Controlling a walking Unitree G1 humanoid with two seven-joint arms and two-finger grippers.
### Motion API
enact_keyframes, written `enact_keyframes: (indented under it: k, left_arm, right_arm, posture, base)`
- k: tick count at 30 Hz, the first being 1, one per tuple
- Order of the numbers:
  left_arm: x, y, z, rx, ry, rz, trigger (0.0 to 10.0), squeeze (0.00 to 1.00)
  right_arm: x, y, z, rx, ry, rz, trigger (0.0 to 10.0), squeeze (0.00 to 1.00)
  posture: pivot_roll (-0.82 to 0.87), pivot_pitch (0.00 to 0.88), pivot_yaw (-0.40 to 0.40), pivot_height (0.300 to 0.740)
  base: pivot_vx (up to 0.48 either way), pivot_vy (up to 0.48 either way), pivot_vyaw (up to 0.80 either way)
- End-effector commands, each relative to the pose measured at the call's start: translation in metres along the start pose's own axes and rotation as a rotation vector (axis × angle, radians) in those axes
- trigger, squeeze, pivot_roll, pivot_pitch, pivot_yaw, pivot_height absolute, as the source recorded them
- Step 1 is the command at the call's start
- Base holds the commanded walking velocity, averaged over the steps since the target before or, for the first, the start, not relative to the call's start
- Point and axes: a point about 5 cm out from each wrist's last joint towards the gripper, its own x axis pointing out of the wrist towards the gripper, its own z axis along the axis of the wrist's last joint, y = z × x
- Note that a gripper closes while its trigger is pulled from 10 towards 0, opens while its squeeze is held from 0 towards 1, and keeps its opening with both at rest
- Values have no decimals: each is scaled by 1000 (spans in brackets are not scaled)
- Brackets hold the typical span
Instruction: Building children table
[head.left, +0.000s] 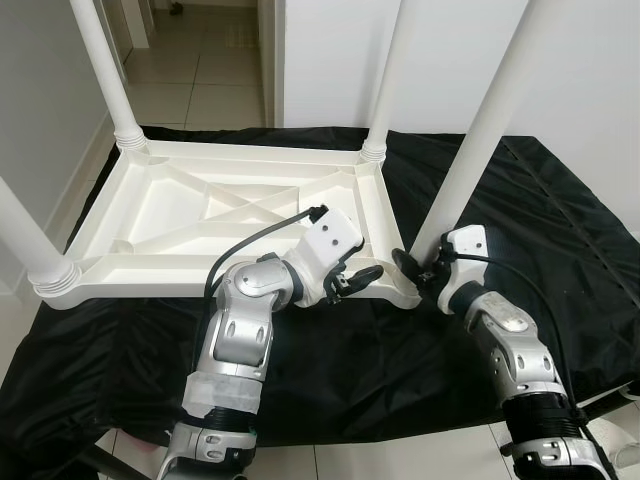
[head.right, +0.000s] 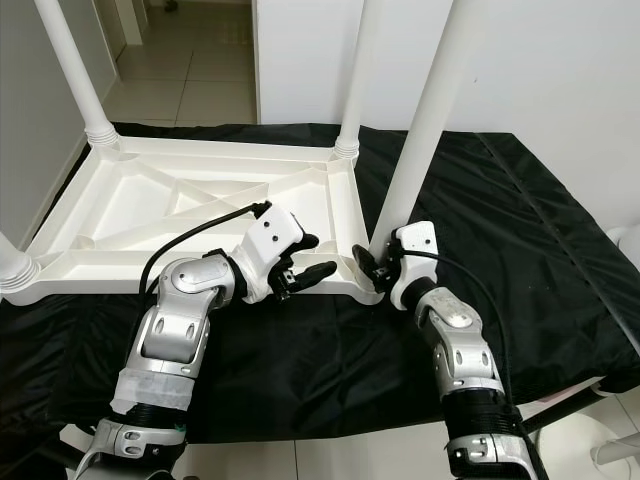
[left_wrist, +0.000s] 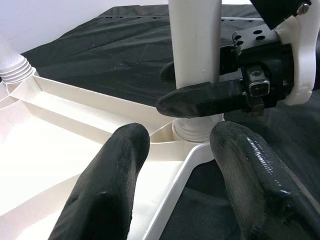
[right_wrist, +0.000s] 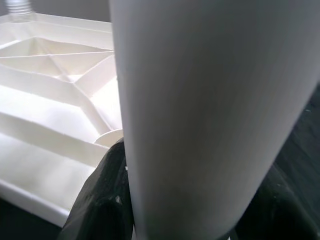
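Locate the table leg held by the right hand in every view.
Left eye view: table leg, right of centre.
Right eye view: centre-right.
Left wrist view: upper middle, beyond the fingers.
Right wrist view: close up.
Shared landmark: the tabletop corner socket.

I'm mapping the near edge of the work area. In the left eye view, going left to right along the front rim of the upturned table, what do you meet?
Near-left table leg → left gripper at the front rim of the upturned white tabletop → near-right table leg at its corner socket → right gripper, shut on that leg's base.
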Motion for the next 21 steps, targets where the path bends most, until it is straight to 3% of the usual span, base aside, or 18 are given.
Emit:
enact_keyframes:
  k: [1,8,9,12,14,18,19,21]
  left_arm:
    - [2,9,-1,-21,-1,277,10000,0]
    - [2,7,-2,-22,3,270,10000,0]
    - [2,9,-3,-36,6,279,10000,0]
    - [2,9,-3,-36,6,279,10000,0]
    - [2,12,-6,-58,8,304,10000,0]
    - [1,13,-9,-78,-1,315,10000,0]
    - [1,14,-10,-90,-6,324,10000,0]
    - [1,15,-11,-96,-9,331,10000,0]
  right_arm:
    - [1,5,-1,10,21,-43,10000,0]
    - [1,12,-2,48,26,-126,10000,0]
    - [1,20,-3,80,20,-183,10000,0]
    - [1,20,-3,80,20,-183,10000,0]
    - [1,33,-3,110,0,-261,10000,0]
    - [1,39,-2,139,-18,-326,10000,0]
    - [1,40,-2,143,-23,-352,10000,412]
    - [0,40,-2,145,-24,-367,10000,412]
  posture:
    - [-64,41,-27,740]
    - [-65,43,-25,740]
    - [-65,45,-21,740]
    - [-65,45,-21,740]
    - [-64,45,-17,740]
    - [-58,45,-14,740]
    - [-56,44,-10,740]
    - [-56,44,-10,740]
  base:
    - [0,0,0]
    - [0,0,0]
    - [0,0,0]
    - [0,0,0]
    - [0,0,0]
    - [0,0,0]
    - [0,0,0]
    - [0,0,0]
